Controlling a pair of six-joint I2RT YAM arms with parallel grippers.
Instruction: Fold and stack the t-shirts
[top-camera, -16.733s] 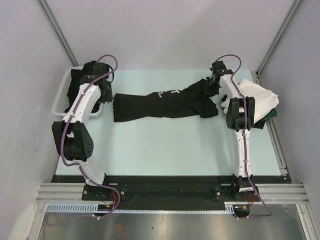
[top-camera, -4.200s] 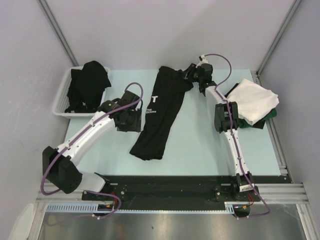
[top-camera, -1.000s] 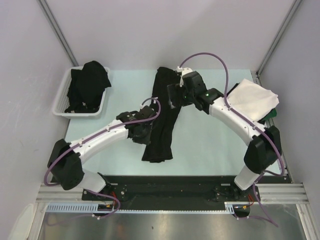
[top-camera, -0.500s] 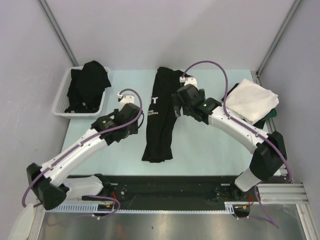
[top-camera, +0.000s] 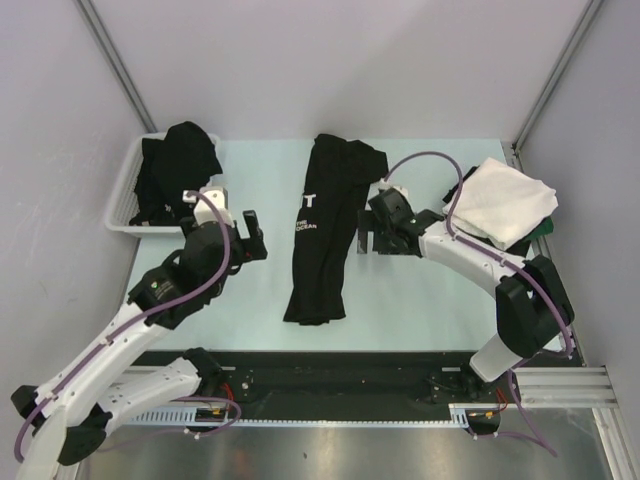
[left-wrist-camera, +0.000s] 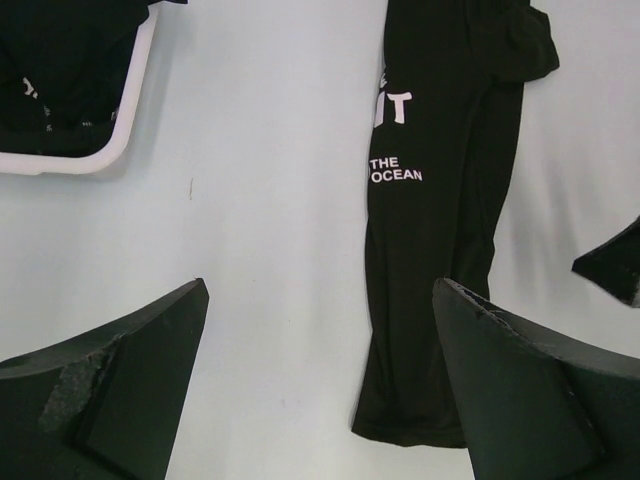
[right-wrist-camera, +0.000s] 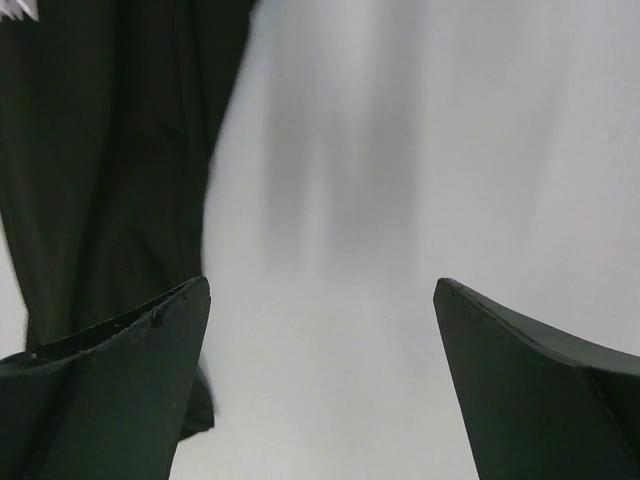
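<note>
- Overhead first: lettered shirt (top-camera: 325, 235) folded into a long narrow strip, flat on the table (top-camera: 430, 300) between the two arms, running from far edge toward near, white lettering on its left side.
- Same view: left gripper (top-camera: 228, 225) raised over bare table between basket (top-camera: 118, 205) and lettered shirt, jaws spread wide, nothing held.
- Same view: right gripper (top-camera: 380, 245) just right of the strip, beside its middle, jaws released and empty; touching the cloth or not, cannot tell.
- Same view: black shirts (top-camera: 178, 165) heaped in the basket at the far left corner, one spilling over the far rim.
- Same view: white shirt (top-camera: 505, 200) folded on top of green shirt (top-camera: 545, 228) at the far right edge, only a sliver of green showing.
- Left wrist next: left gripper (left-wrist-camera: 320, 290) well above the table (left-wrist-camera: 250, 200), fingers far apart, nothing between them; lettered shirt (left-wrist-camera: 440, 200) to the right, "THE OCEAN" readable; basket (left-wrist-camera: 125, 140) corner at upper left with black shirts (left-wrist-camera: 60, 60) inside.
- Right wrist last: right gripper (right-wrist-camera: 320, 285) open over bare table (right-wrist-camera: 400, 150), picture blurred; lettered shirt (right-wrist-camera: 110, 170) along the left, its edge reaching down by the left finger, nothing grasped.
</note>
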